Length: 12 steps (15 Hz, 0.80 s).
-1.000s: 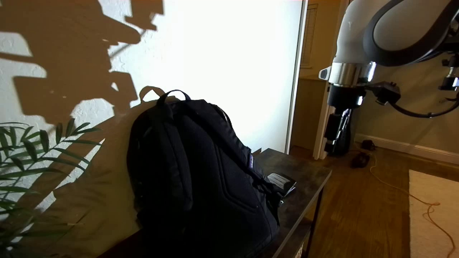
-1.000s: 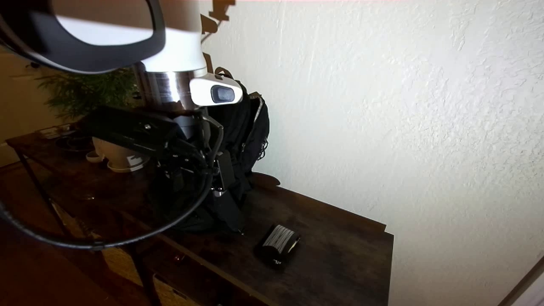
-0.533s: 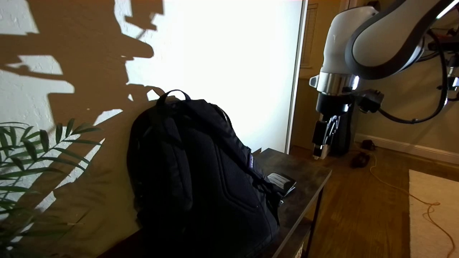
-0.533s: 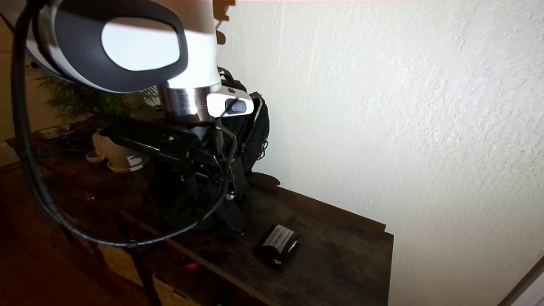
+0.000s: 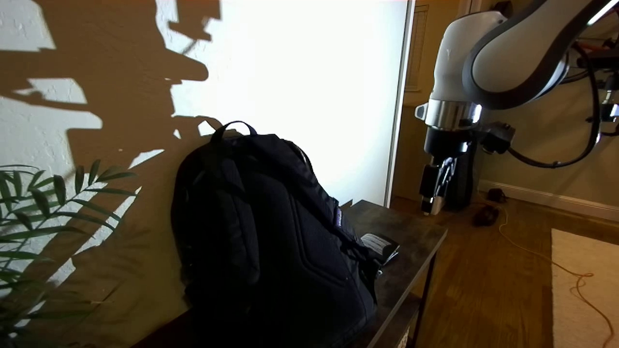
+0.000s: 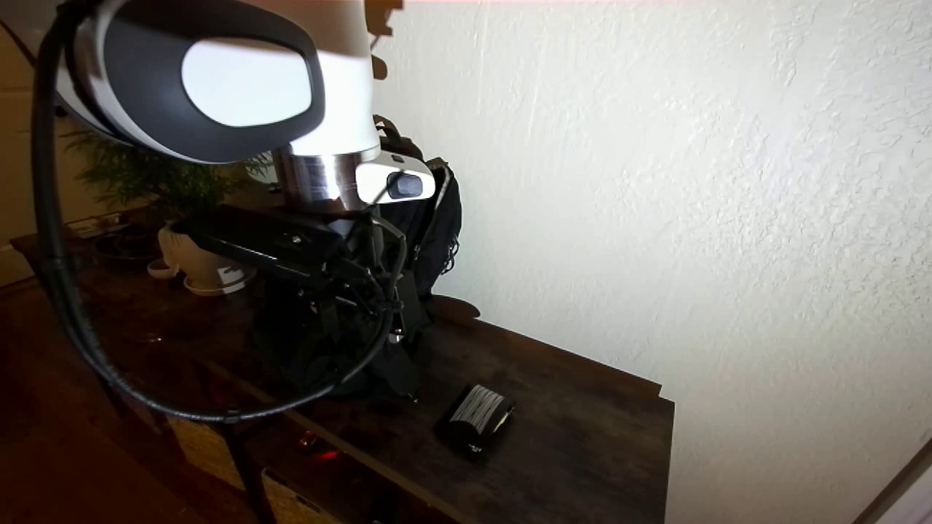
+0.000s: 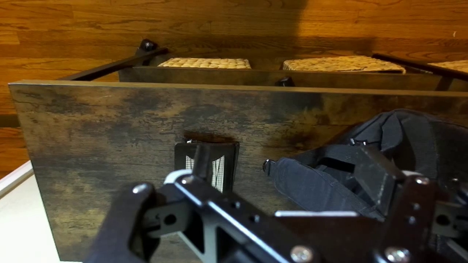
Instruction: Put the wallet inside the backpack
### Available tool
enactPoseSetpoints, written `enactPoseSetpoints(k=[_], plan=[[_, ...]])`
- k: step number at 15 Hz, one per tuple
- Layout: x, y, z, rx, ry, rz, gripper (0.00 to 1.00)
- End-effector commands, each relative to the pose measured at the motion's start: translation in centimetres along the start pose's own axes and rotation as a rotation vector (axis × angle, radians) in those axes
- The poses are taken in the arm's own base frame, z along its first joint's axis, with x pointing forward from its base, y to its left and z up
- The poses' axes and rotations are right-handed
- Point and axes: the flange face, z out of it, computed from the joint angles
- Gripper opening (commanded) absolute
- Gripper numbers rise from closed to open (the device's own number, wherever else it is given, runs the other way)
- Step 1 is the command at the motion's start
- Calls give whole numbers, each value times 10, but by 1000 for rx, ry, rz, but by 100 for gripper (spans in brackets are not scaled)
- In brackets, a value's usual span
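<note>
"As you look left to right in an exterior view, you meet the green plant (image 5: pixel 60 191) first, its leaves reaching in at the near left."

"Yes, and right of it you have the black backpack (image 5: pixel 280 232), upright on the dark table (image 5: pixel 411 222) with its loop handle on top. Behind it rises the wall (image 5: pixel 314 96); whether the two touch, you cannot tell."

"So where do you find the wallet (image 5: pixel 382 247)?"

"On the table, outside the backpack, just beyond its right side, where a strap overlaps your view of it. In both exterior views it lies with its grey face up."

"Farther right hangs your gripper (image 5: pixel 433 205), pointing down from the arm (image 5: pixel 508 63). What does it have hold of?"

"Nothing. Your wrist view shows you the jaws standing wide apart, with only free space between them. One finger hides part of the wallet there, yet both exterior views show you gripper and wallet apart."

"Last, at the right edge, you have a pale rug (image 5: pixel 570 319) on the wooden floor (image 5: pixel 483 285), with an orange cable (image 5: pixel 584 275) trailing across both."
</note>
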Motion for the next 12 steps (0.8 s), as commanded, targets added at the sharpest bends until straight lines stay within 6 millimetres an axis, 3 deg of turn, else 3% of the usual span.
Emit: enactPoseSetpoints(k=[1, 12], plan=[[15, 4, 11, 5, 13, 24, 100], [65, 43, 56, 18, 73, 93, 100]])
